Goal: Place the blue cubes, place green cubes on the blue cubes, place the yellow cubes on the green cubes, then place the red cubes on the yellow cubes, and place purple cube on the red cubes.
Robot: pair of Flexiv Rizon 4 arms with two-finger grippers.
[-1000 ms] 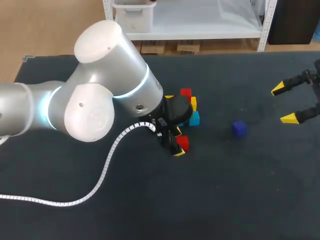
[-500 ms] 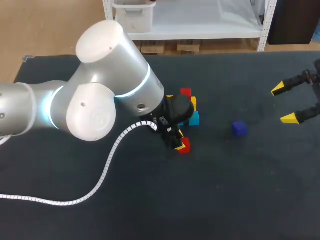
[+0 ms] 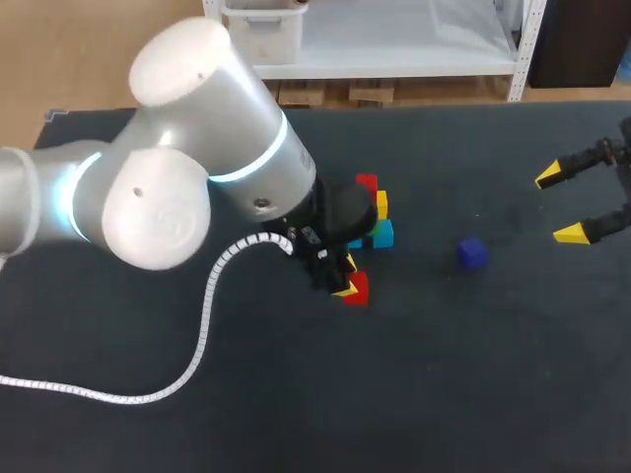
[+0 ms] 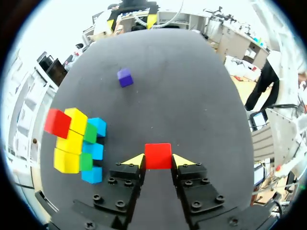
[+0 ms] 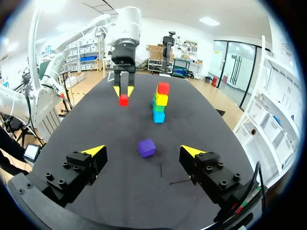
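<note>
**Operator:** Which step is in hand?

**Arm:** The red layer. My left pincer pinches a red cube from two sides at frame centre, just below the stack. A placed red cube already tops the yellow cubes.

**Operator:** What does the next move call for?

**Arm:** In my judgement: carry it above the stack, square it over a bare yellow face, and release it gently. My right pincer is spread at the right edge. The purple cube waits right of centre.

**Operator:** Materials?

**Arm:** The cubes are flat-faced, sharp-edged and matte, and probably rigid. The surface is dark and cloth-like.
</note>
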